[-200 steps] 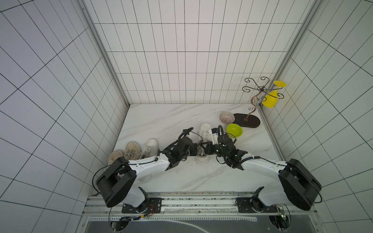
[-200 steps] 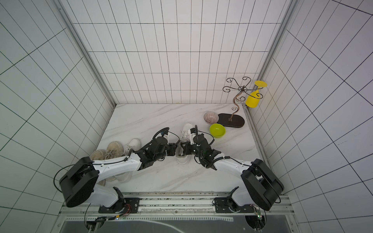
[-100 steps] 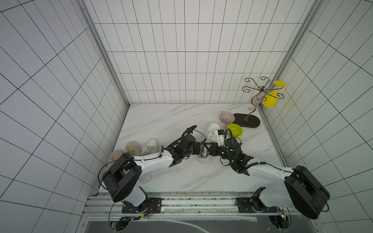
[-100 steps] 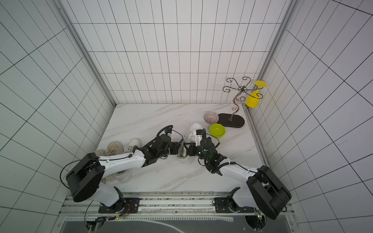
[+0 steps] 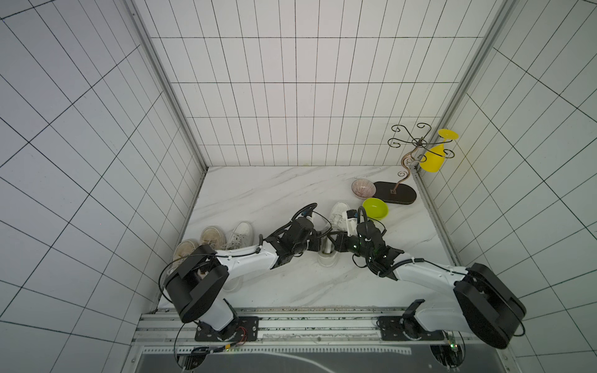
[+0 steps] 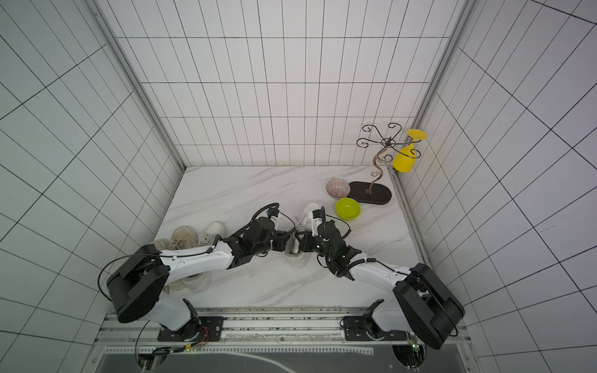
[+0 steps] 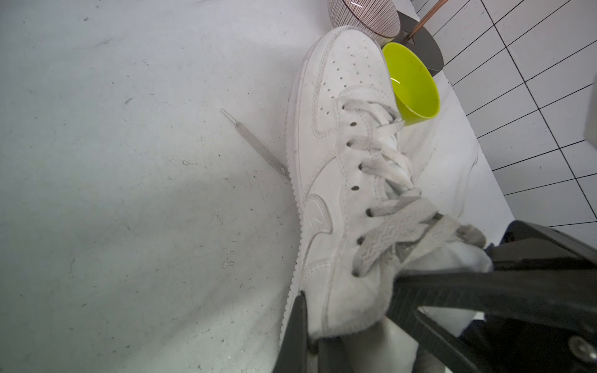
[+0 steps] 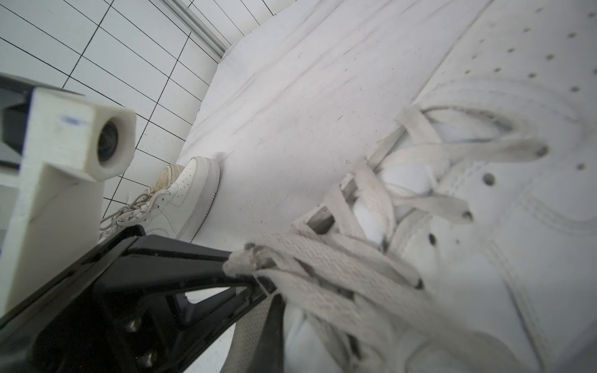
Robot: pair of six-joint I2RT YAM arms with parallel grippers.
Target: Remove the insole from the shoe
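Lying lengthwise on the marble table [image 5: 258,193], a white shoe [image 5: 339,214] points its toe at the back wall and its heel opening toward the robot. The left gripper [image 5: 319,247] and right gripper [image 5: 336,248] meet at that opening from opposite sides, equally near. The left is clamped on the shoe's side wall. The right is closed among the laces [image 8: 339,264], its catch unclear. A white strip, probably the insole [image 5: 327,249], stands in the heel between them. A green bowl [image 5: 375,208] sits just beside the toe, and spare shoes [image 5: 226,234] lie well apart.
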